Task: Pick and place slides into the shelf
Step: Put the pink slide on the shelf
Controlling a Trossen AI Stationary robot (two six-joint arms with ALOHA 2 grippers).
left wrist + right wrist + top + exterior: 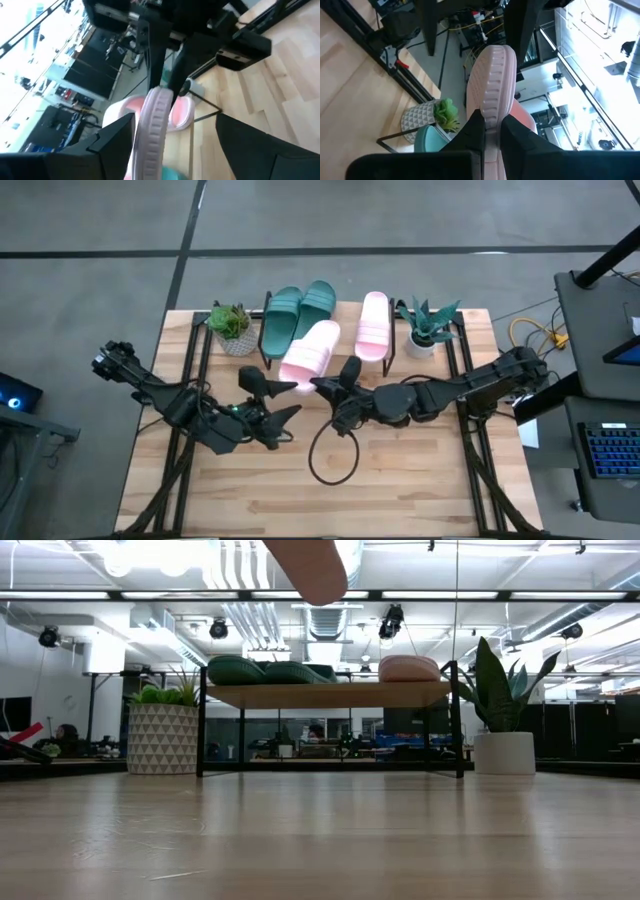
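Bare plank tabletop (320,840), right pincer (330,388) clamping pink slide (310,352), left pincer (272,400) spread empty, bright workshop behind.

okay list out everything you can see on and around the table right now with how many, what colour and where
Dark teal-green rubber slides: two, side by side on the shelf's left part.
Pale pink rubber slide: one, on the shelf's right part.
Second pale pink slide: one, held in the air in front of the shelf.
Low wooden shelf with black metal legs: one, at the table's far edge.
Green plant in patterned white pot: one, left of the shelf.
Spiky green plant in plain white pot: one, right of the shelf.
Black cable loop: one, mid-table.
Left gripper: open, beside the held slide.
Right gripper: shut on the held slide.
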